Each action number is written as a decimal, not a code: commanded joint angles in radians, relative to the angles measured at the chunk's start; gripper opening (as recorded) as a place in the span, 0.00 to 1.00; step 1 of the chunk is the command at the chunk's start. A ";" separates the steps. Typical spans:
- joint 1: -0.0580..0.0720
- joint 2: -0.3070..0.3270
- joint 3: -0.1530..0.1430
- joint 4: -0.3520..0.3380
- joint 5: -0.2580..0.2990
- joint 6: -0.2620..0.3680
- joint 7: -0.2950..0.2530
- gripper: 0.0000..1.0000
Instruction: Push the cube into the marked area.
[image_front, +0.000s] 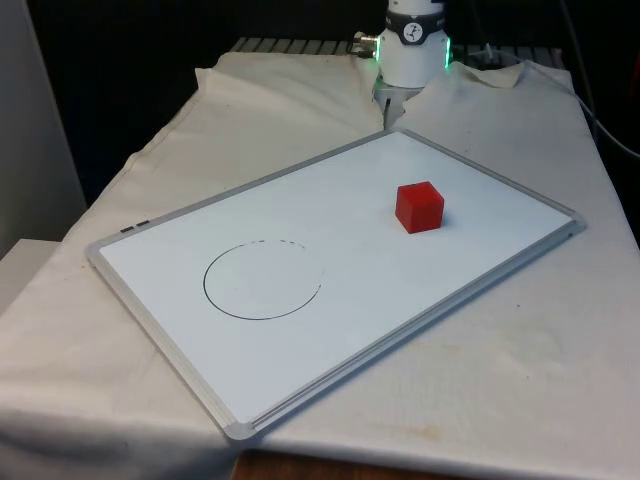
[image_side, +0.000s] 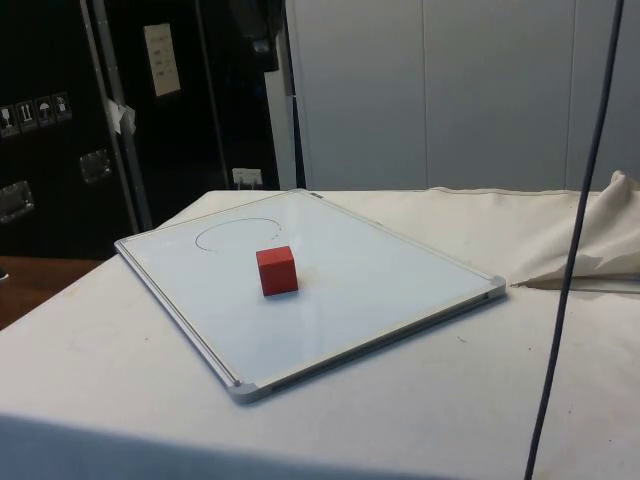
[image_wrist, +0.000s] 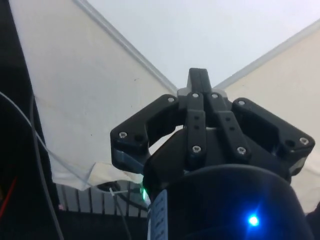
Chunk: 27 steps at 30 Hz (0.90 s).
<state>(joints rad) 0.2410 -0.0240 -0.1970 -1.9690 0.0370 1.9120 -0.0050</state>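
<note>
The whiteboard's (image_front: 240, 425) near corner comes first; its drawn circle (image_front: 263, 280) lies nearer, left. The red cube (image_front: 419, 206) sits far right, unpushed. The gripper (image_wrist: 199, 82) looks closed, empty, presumably for pushing.

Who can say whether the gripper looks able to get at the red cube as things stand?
Probably yes: the red cube stands alone on the whiteboard, apart from the drawn circle, with nothing around it. The gripper hangs above the board's corner.

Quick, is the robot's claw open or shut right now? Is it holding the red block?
Gripper: shut, holding nothing. The red cube sits alone on the whiteboard, outside the drawn circle.
</note>
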 joint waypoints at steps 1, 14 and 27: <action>0.004 -0.010 0.006 -0.021 -0.004 0.030 0.013 0.00; 0.003 -0.071 0.072 -0.190 0.005 0.173 0.057 0.00; 0.001 -0.076 0.116 -0.324 0.036 0.305 0.074 0.00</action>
<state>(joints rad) 0.2410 -0.1140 -0.0800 -2.2930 0.0580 2.1980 0.0690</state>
